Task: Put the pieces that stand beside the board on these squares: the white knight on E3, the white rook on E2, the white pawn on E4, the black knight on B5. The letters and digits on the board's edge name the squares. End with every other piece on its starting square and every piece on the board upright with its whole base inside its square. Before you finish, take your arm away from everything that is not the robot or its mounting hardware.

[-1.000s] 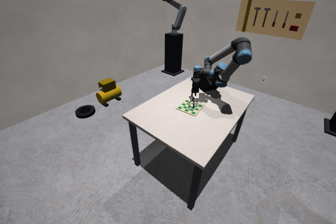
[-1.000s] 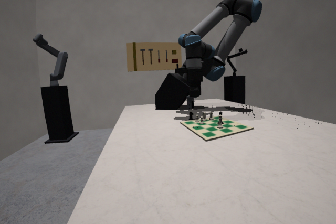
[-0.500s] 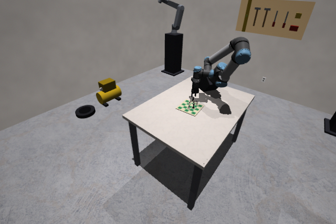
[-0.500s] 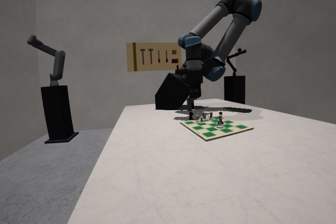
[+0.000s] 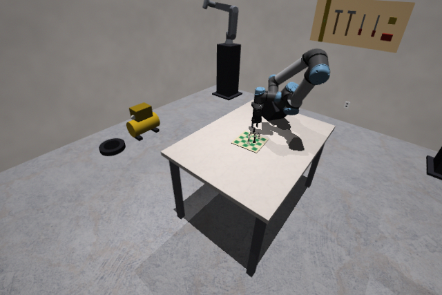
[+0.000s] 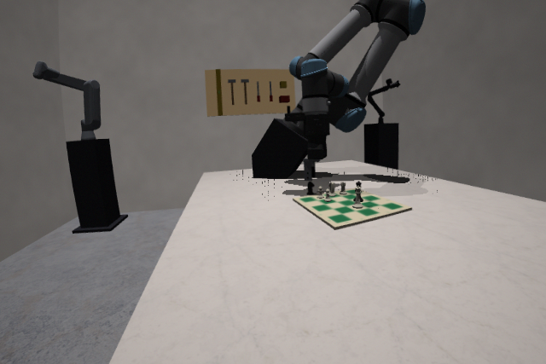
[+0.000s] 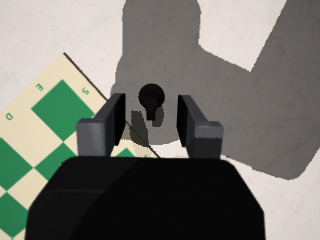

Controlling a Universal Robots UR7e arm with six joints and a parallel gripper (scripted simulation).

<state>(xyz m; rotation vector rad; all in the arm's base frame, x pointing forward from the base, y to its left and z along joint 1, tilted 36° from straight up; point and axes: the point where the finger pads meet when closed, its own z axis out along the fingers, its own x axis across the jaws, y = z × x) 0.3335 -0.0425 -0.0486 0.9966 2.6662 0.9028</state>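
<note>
The green and cream chessboard (image 5: pixel 249 141) lies on the white table; it also shows in the exterior view (image 6: pixel 351 208) and at the left of the wrist view (image 7: pixel 45 130). A small black piece, apparently the black knight (image 7: pixel 151 98) (image 6: pixel 310 187), stands upright on the table just off the board's corner. My gripper (image 7: pixel 151 110) is open and empty. It hangs straight above this piece, one finger on each side of it in the wrist view, with the fingertips (image 6: pixel 310 173) a little above its top. Small white pieces (image 6: pixel 327 194) and a taller black piece (image 6: pixel 357 194) stand on or near the board's far part.
My arm's dark shadow (image 7: pixel 215 75) falls on the table beside the board. My black base block (image 6: pixel 277 153) stands behind the board. Two pale pieces (image 6: pixel 339 186) stand just beyond the board's far edge.
</note>
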